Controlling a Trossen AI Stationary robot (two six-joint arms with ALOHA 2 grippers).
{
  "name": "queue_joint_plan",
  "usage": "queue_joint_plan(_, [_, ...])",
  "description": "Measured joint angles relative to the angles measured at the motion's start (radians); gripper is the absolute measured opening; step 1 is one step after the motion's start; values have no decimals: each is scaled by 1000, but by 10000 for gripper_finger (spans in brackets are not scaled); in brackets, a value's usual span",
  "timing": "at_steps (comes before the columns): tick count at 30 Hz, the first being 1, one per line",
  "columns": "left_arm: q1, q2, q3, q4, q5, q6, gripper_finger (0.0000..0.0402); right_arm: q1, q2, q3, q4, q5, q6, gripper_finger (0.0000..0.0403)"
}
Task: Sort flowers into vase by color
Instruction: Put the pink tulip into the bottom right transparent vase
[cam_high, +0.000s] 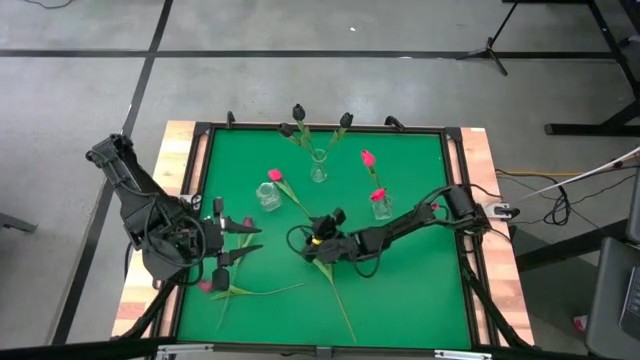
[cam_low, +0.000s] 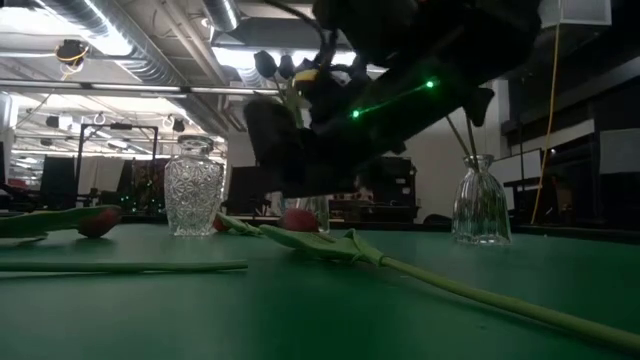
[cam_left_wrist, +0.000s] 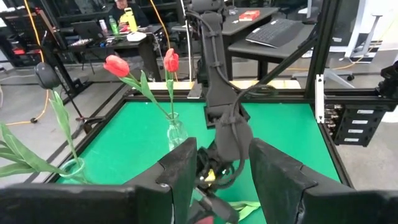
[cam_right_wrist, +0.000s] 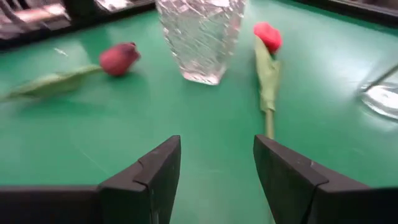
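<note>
The green bench (cam_high: 400, 290) fills the middle of the room, and both dark arms are out over it. The right arm reaches in from the right edge toward the centre, its tool (cam_high: 322, 240) low over the mat with fingers apart and nothing between them — the wrist view shows only bare green there. The left arm sits at the left edge, its tool (cam_high: 243, 241) pointing inward, fingers spread as well, nothing in them.

Three glass vases stand in the far half. A cut-glass vase (cam_high: 268, 196) stands left of centre with no stems in it. A slim vase (cam_high: 318, 168) near the far edge carries the dark-headed flowers (cam_high: 298, 112). A third vase (cam_high: 381, 205) toward the right holds two bright pink-red flowers (cam_high: 368, 158).

Loose ones next — a pink tulip (cam_high: 275, 176) lies beside the cut-glass vase, its stem running toward the right tool. Another stem (cam_high: 335, 295) trails from that tool toward the near edge, and a magenta tulip (cam_high: 206, 286) lies by the near-left corner.
</note>
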Motion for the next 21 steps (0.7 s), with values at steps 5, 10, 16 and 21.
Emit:
queue_joint_plan(5, [0, 0, 0, -4, 7, -2, 145, -2, 33, 50, -113, 94, -1, 201])
queue_joint_plan(10, [0, 0, 0, -11, 8, -12, 145, -26, 59, 59, -115, 66, -16, 201])
queue_joint_plan(16, [0, 0, 0, -16, 8, -22, 145, -51, 59, 59, -84, 70, -51, 201])
queue_joint_plan(21, [0, 0, 0, -16, 8, -23, 145, -84, 59, 63, -81, 11, -71, 201])
